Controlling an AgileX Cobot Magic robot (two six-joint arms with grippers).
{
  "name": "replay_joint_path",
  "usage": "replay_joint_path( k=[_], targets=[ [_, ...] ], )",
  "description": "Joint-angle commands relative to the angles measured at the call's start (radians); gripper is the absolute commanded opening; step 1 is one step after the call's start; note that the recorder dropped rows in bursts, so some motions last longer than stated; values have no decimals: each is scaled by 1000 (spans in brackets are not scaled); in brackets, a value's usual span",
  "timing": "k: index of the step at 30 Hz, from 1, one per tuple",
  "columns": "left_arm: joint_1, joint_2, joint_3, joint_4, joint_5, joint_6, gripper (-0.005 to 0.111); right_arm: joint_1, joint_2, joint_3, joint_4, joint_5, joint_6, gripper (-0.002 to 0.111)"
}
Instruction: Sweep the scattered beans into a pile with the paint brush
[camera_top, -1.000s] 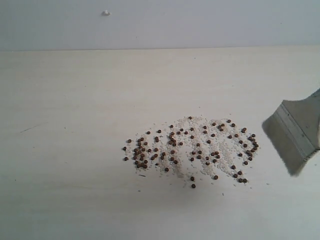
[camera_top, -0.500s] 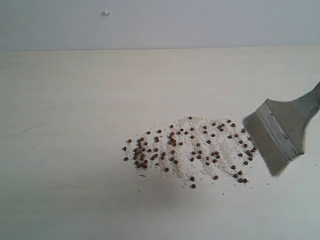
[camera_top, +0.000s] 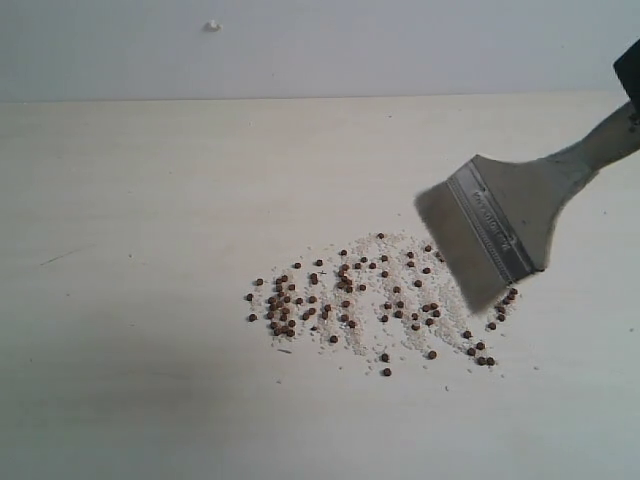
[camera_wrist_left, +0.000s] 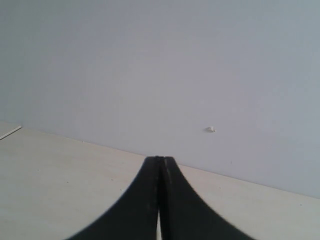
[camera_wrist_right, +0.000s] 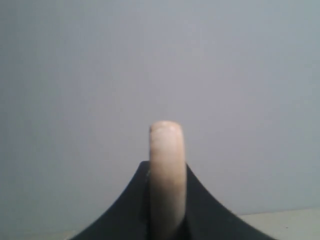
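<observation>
Dark reddish-brown beans (camera_top: 375, 300) lie scattered among fine white crumbs at the middle of the pale table. The paint brush (camera_top: 500, 225) hangs tilted over the right part of the scatter, its bristles (camera_top: 452, 245) pointing down-left and hiding some beans. My right gripper (camera_top: 630, 75) shows only as a black tip at the right edge, shut on the handle; the right wrist view shows the pale handle end (camera_wrist_right: 166, 165) clamped between the black fingers (camera_wrist_right: 166, 167). The left gripper (camera_wrist_left: 160, 160) is shut and holds nothing, seen only in the left wrist view.
The pale wooden table (camera_top: 150, 250) runs back to a grey wall (camera_top: 400, 50) with a small white speck (camera_top: 212, 26) on it. A faint dark scratch (camera_top: 60, 257) marks the table at the left.
The brush has moved left and up from the right edge, and now sits over the right part of the beans. The beans have not shifted.
</observation>
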Motion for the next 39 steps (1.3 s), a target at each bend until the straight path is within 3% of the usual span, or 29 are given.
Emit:
replay_joint_path(
  k=[1,14,19,27,34,39],
  targets=[
    [1,-6,1,-5,-1,1,0,-4,160,-1,-13,-234,73,0],
    [1,-6,1,-5,-1,1,0,156,616,-204,52,-234,-48,0],
    [1,-6,1,-5,-1,1,0,286,746,-328,167,-234,-56,0],
    [1,-6,1,-5,0,3,0,521,912,-500,500,-234,-117,0],
    [1,-6,1,-5,0,3,0,616,1041,-616,635,-234,-117,0],
    [1,-6,1,-5,0,3,0,630,1114,-633,748,-234,-144,0]
  ],
)
